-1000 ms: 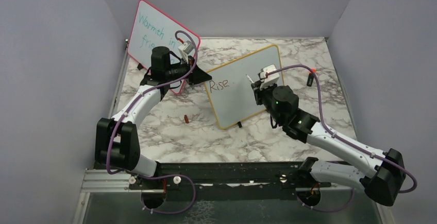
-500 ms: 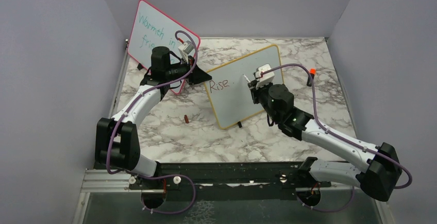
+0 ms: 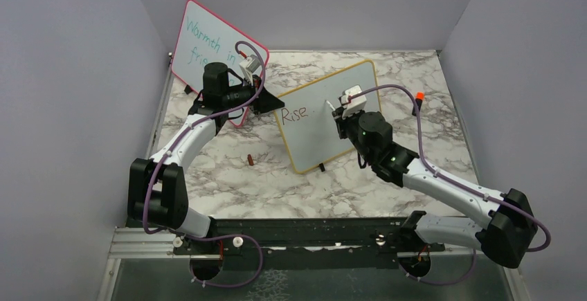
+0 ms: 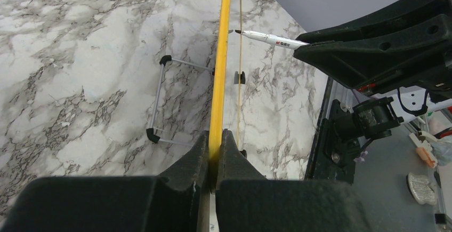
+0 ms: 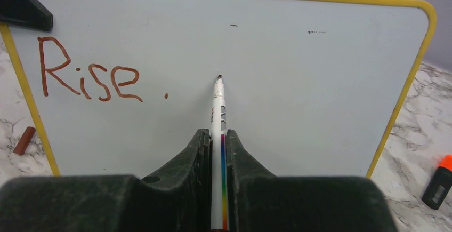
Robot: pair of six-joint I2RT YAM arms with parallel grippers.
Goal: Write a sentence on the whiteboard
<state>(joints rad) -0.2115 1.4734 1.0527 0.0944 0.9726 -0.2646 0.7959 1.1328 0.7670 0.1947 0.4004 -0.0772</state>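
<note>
The whiteboard [image 3: 344, 83] with a yellow frame stands upright mid-table. On it, the sentence reads "Rise." [image 5: 90, 78] in brownish-red at the upper left, also seen from above [image 3: 294, 114]. My left gripper [image 4: 216, 136] is shut on the board's yellow edge [image 4: 219, 72], at its left side in the top view [image 3: 273, 102]. My right gripper [image 5: 217, 136] is shut on a white marker [image 5: 217, 109] with a rainbow stripe. The marker's tip points at the board a little right of the dot; whether it touches I cannot tell. The left wrist view shows the marker [image 4: 269, 38] from the side.
A pink-framed board [image 3: 208, 45] with teal writing stands at the back left. A brown-red cap [image 3: 250, 159] lies on the marble left of the whiteboard. An orange marker [image 3: 418, 100] lies to the right. The wire stand [image 4: 160, 98] sticks out behind the whiteboard.
My right gripper has moved slightly left and down along the board with the marker. The left arm has kept still on the frame.
</note>
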